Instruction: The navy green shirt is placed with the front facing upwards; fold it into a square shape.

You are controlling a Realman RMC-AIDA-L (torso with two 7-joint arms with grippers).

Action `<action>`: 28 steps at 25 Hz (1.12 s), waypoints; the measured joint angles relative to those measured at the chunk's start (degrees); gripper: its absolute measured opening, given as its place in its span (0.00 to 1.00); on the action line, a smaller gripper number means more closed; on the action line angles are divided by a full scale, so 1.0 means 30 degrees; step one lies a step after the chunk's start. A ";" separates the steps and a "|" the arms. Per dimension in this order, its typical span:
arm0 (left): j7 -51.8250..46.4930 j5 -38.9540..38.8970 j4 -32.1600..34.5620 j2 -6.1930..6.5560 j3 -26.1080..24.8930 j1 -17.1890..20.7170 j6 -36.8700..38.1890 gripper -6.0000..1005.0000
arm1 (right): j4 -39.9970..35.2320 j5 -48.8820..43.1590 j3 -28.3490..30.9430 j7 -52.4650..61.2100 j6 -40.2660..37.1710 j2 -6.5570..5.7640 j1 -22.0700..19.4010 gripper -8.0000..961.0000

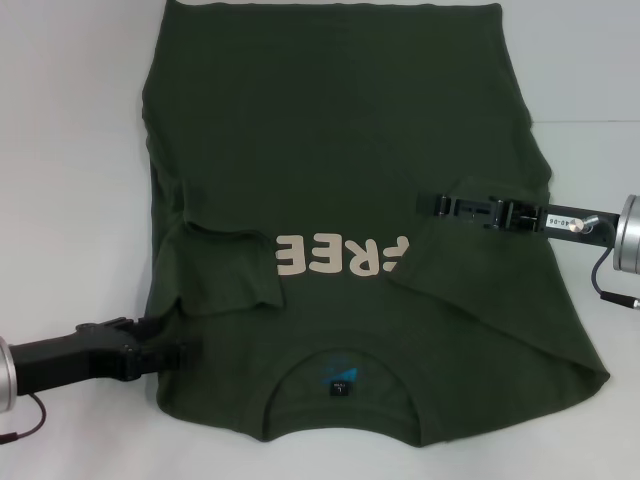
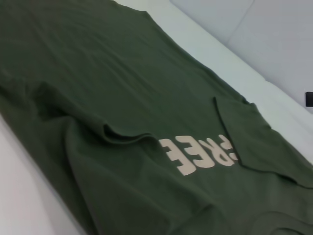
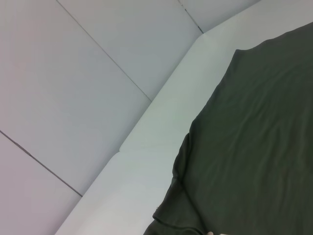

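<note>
We have the shirt (image 1: pixel 340 180) lying flat, front up, on the white tabletop (image 1: pixel 70 150), collar nearest us; both sleeves are already turned inward beside the "FREE!" letters (image 1: pixel 340 257). Our right gripper (image 1: pixel 432 204) sits over the folded right sleeve, just right of the letters; whether its fingers are wide or narrow, we cannot tell. Our left gripper (image 1: pixel 182 352) lies at the left shoulder edge; its fingers hold no cloth there. For a square, we should keep both side folds parallel and smooth the ridge by the left sleeve; the right shoulder corner still sticks out too.
</note>
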 joint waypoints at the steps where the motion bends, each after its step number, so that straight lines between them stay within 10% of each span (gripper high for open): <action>1: 0.0007 0.0001 0.0009 0.0021 -0.0030 -0.0001 0.0186 0.93 | 0.0001 0.0001 0.0008 -0.0001 0.0000 -0.0008 -0.0001 0.98; 28: -0.0299 0.0221 0.0349 -0.0065 -0.1869 0.0274 -0.2689 0.93 | -0.0001 -0.0001 0.0025 0.0001 0.0148 -0.0007 0.0012 0.98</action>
